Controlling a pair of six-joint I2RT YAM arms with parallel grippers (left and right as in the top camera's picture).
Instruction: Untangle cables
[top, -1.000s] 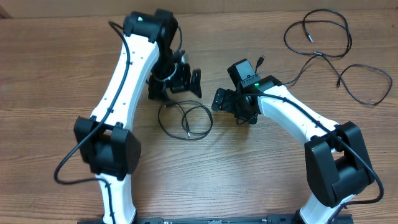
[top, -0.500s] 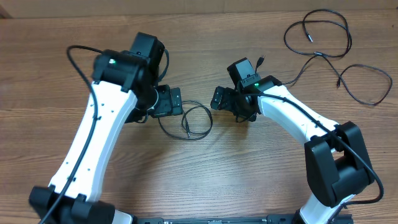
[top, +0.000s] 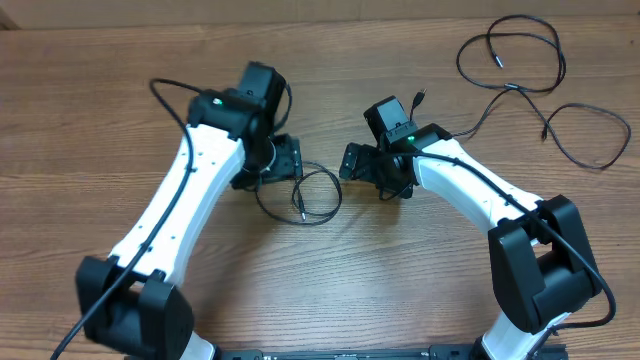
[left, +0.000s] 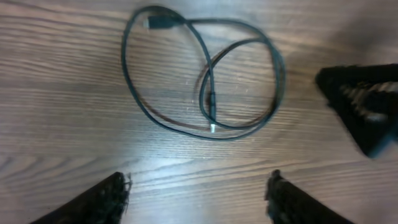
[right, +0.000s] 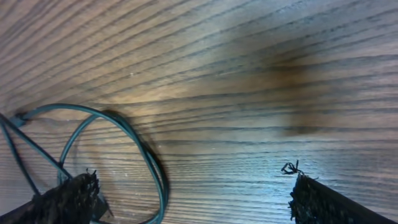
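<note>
A short black cable (top: 300, 195) lies coiled in overlapping loops on the wooden table between my arms. In the left wrist view the coiled cable (left: 205, 81) lies ahead of my left gripper (left: 196, 193), which is open and empty. My left gripper (top: 285, 165) hovers at the coil's left edge. My right gripper (top: 352, 160) is open and empty just right of the coil; part of the cable's loop (right: 146, 155) shows at the left of the right wrist view, near the left finger. My right gripper (right: 193, 196) holds nothing.
A longer black cable (top: 540, 90) lies in loose loops at the table's far right. The right gripper's finger (left: 364, 109) shows at the right edge of the left wrist view. Bare wooden table (top: 330, 290) lies between the arm bases.
My left arm has swung: its gripper moved from the upper left of the coil down to the coil's left edge. The right arm and the cables have not moved.
</note>
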